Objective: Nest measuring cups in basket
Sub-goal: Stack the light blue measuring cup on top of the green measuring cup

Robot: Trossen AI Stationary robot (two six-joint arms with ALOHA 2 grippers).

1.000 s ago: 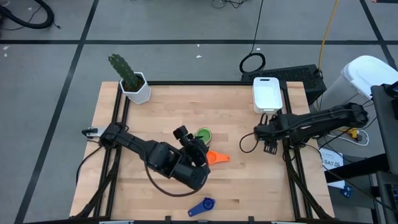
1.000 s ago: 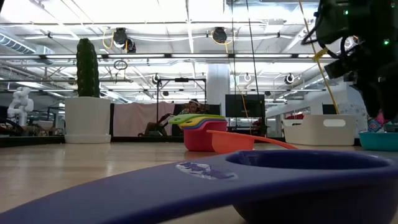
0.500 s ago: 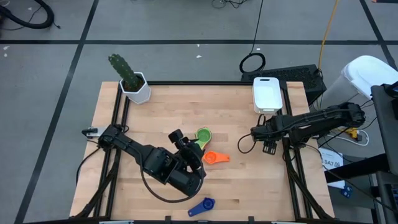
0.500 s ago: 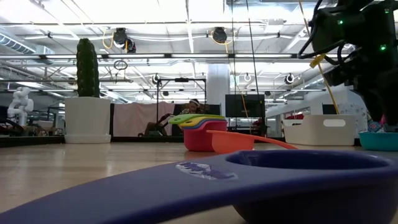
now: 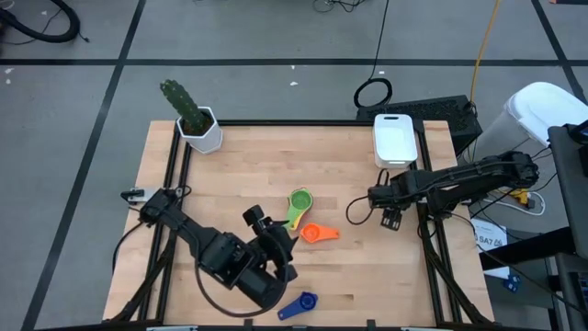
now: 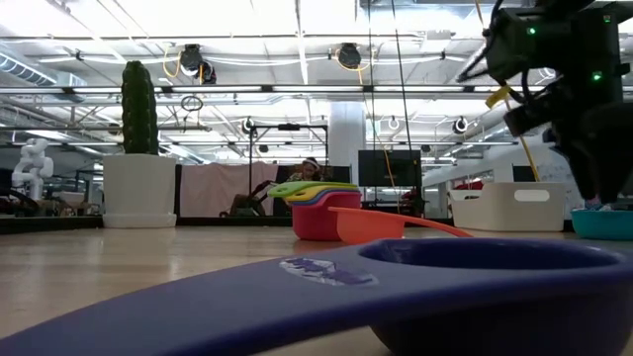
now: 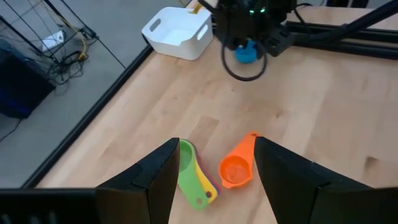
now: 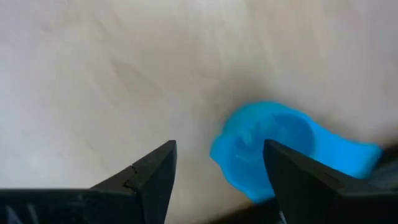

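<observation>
The left gripper [image 7: 211, 180] has its fingers apart and holds nothing; it hangs above the table [image 5: 230, 175], on the near side of the basket and well apart from it. Just beyond it lie the orange cup [image 5: 315, 233] and a stack of nested cups [image 5: 298, 201] with the green one on top. A dark blue cup [image 5: 299, 304] lies nearest. The right gripper [image 8: 217, 174], also with fingers apart, is over a light blue cup [image 8: 273, 149], near the basket [image 5: 395, 138].
</observation>
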